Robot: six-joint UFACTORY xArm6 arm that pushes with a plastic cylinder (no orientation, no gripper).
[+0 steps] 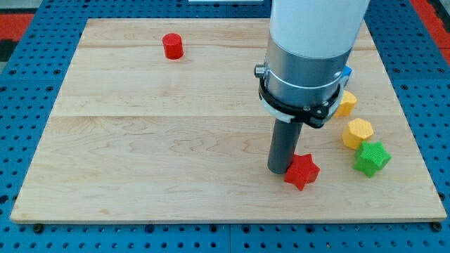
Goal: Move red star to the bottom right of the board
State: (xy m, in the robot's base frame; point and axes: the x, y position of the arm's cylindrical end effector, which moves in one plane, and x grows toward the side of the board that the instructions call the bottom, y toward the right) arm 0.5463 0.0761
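The red star (302, 171) lies on the wooden board (162, 140) toward the view's bottom right. My tip (280, 171) rests on the board touching the star's left side, at the end of the dark rod under the white and grey arm body. A green star (371, 157) and a yellow hexagon block (357, 132) lie to the right of the red star.
A red cylinder (172, 46) stands near the view's top left. Another yellow block (345, 102) lies to the right of the arm, partly hidden, with a sliver of a blue block (346, 72) above it. The board's right edge is just past the green star.
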